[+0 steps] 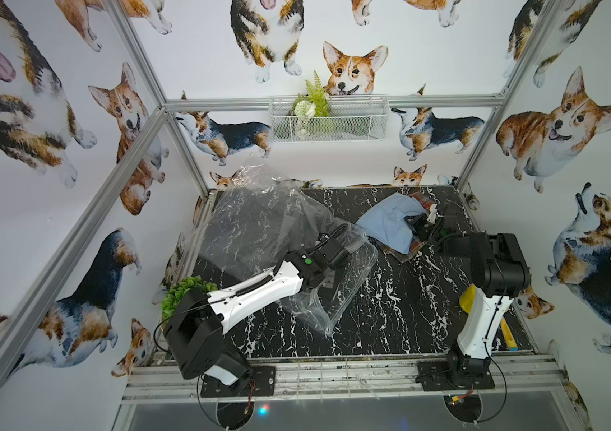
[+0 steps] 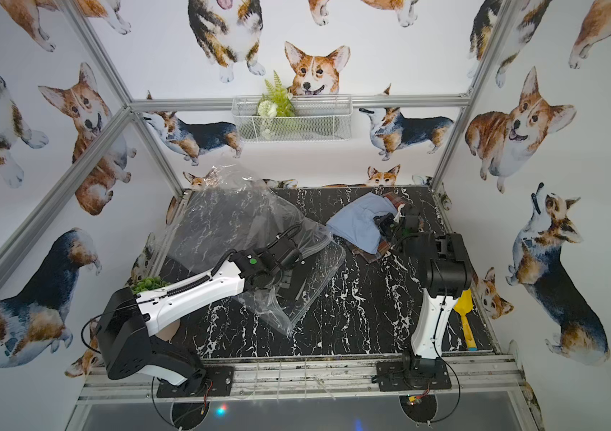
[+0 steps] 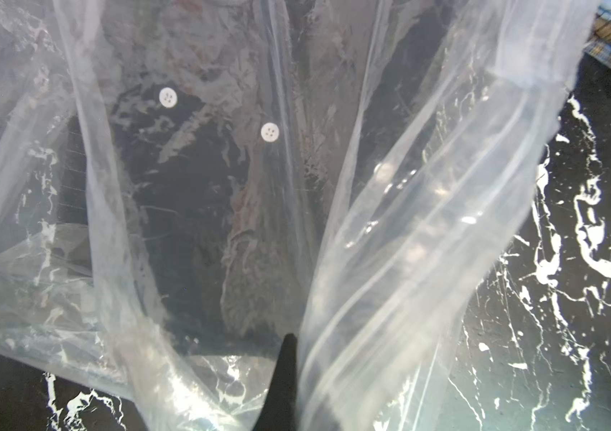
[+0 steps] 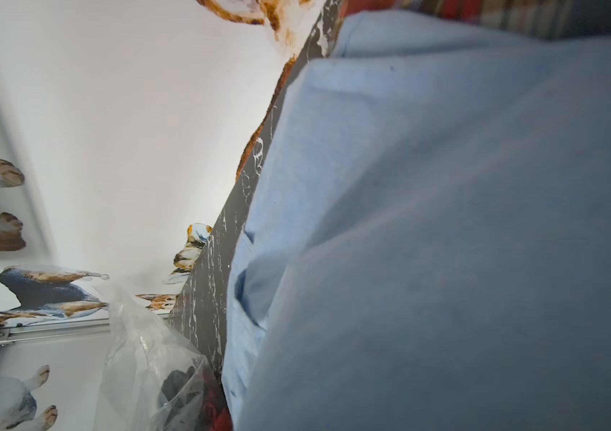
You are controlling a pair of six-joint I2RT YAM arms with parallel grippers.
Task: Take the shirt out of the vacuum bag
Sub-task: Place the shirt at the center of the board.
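Your left arm (image 1: pixel 255 291) crosses lower centre; beyond it the vacuum bag (image 1: pixel 248 212) sprawls centre-left, left gripper (image 3: pixel 288 358) pinching its film. You have the blue shirt (image 1: pixel 382 224) out, centre-right, right gripper (image 1: pixel 422 224) closed on it. A dark buttoned garment (image 3: pixel 192 186) seems yet to come out.

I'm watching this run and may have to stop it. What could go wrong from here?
1. The left gripper is shut on the clear bag, with the dark shirt inside; a pull would likely drag bag and shirt together.
2. The right gripper is shut, pressed into the blue shirt away from the bag, so nothing reaches the dark shirt, and moving off may drag the blue one.
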